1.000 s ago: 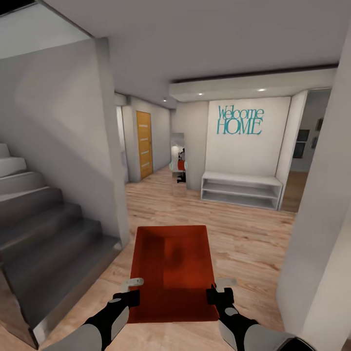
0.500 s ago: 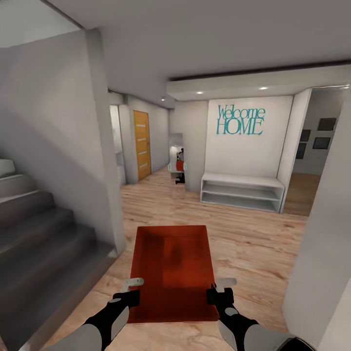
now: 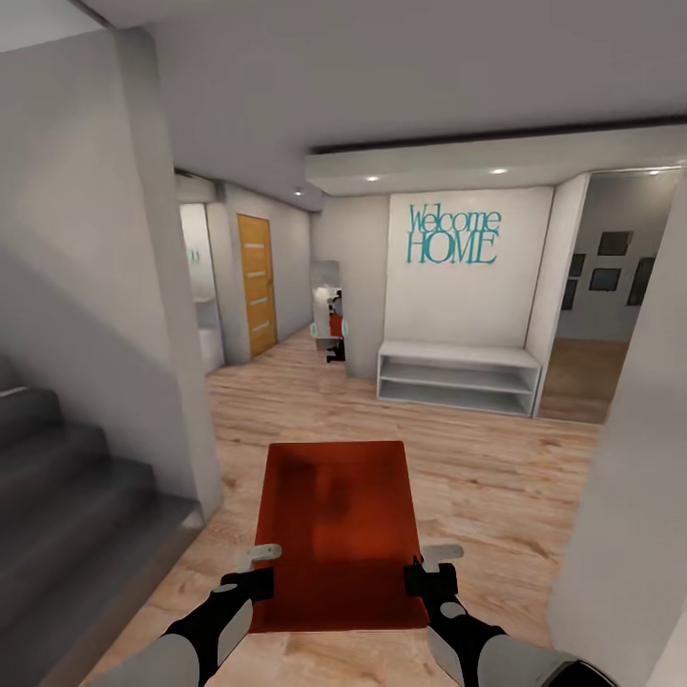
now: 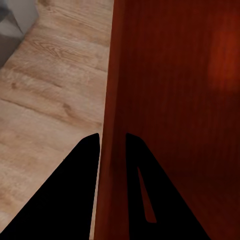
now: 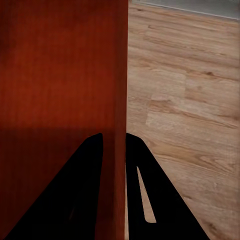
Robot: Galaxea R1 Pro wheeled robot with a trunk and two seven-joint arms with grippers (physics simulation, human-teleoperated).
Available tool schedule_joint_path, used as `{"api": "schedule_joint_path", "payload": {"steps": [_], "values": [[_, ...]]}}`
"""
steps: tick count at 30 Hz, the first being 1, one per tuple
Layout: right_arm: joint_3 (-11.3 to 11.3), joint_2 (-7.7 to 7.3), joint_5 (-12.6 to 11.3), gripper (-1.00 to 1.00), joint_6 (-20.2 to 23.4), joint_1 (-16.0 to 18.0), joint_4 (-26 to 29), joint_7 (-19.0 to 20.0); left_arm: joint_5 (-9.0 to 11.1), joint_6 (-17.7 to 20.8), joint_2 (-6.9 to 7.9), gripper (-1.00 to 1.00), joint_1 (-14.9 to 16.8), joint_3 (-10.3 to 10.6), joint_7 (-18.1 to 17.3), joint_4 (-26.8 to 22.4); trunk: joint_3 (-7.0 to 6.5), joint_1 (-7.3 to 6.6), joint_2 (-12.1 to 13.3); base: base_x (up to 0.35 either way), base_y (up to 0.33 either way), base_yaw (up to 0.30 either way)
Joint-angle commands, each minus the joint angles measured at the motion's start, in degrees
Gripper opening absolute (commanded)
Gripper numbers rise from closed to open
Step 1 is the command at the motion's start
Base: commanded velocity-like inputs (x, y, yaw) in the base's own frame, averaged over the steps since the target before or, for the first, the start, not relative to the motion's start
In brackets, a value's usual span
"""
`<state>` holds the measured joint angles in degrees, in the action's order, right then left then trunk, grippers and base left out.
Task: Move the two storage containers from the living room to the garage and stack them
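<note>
Wood-plank hallway floor (image 3: 496, 477) stretches toward the upper frame, and I carry one storage container (image 3: 336, 525) low at centre, its long axis pointing up-frame, my left pincer (image 3: 256, 571) and right pincer (image 3: 431, 567) each clamped on a side wall, equally near.
</note>
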<state>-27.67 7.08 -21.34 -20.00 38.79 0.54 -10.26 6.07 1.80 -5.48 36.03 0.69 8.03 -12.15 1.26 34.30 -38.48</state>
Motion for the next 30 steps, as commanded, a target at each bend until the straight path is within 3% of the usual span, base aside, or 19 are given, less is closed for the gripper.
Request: {"api": "schedule_joint_path", "payload": {"steps": [1, 30], "values": [[3.4, 0.04, 0.8, -1.00, 0.1, 0.1, 0.2, 0.1, -0.3, 0.2, 0.20, -1.00, 0.0, -0.9, 1.2, -0.2, 0.10, 0.05, -0.1, 0.322, 0.000, -0.001], [3.4, 0.01, 0.8, -1.00, 0.2, 0.1, 0.2, 0.1, -0.3, 0.2, 0.13, -1.00, 0.0, -0.9, 1.2, -0.2, 0.10, 0.05, -0.1, 0.322, 0.000, 0.000]]}}
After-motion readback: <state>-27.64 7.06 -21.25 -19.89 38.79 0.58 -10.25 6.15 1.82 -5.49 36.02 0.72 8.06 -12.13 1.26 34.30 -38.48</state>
